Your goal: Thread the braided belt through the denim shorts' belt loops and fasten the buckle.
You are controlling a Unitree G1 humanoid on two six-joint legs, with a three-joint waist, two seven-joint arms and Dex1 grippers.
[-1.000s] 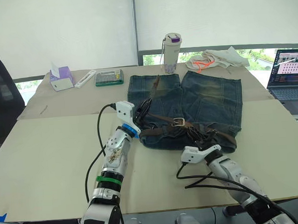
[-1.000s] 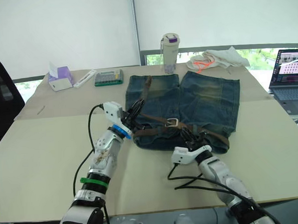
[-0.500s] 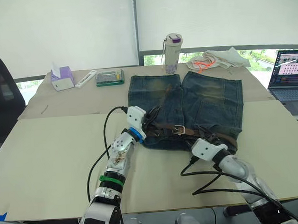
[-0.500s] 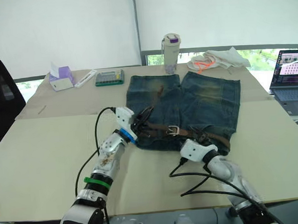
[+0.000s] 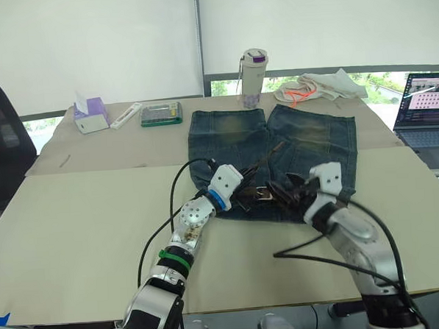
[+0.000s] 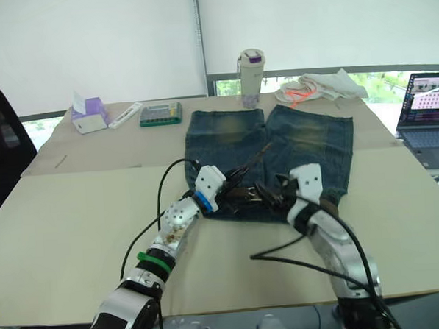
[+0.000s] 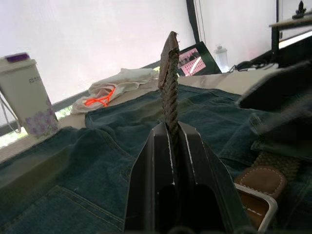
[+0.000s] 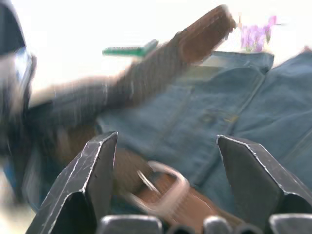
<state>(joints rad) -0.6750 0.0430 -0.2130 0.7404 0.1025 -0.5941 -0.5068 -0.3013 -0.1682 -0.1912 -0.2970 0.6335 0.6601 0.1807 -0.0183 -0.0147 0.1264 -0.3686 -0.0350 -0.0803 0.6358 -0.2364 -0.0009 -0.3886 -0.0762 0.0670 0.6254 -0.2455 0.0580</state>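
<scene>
Left pincer point(image 7: 171, 141) is pinching the braided belt point(image 7: 169, 83) near its free end, the tip sticking up over the denim shorts point(image 5: 307, 141), which lie flat at the table's point(image 5: 74, 209) centre, legs pointing to 12 o'clock. Right pincer point(image 8: 165, 161) hangs spread wide just above the waistband, the silver buckle point(image 8: 163, 190) between its fingers. Water bottle point(image 5: 253, 78) stands at 12 o'clock beyond the shorts.

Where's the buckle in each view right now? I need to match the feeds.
Left eye: buckle on the shorts' waistband, between the two hands.
Right eye: same spot.
Left wrist: low, beside the shut fingers.
Right wrist: between the open fingers.
Shared landmark: the belt tip, raised by the left hand.
</scene>
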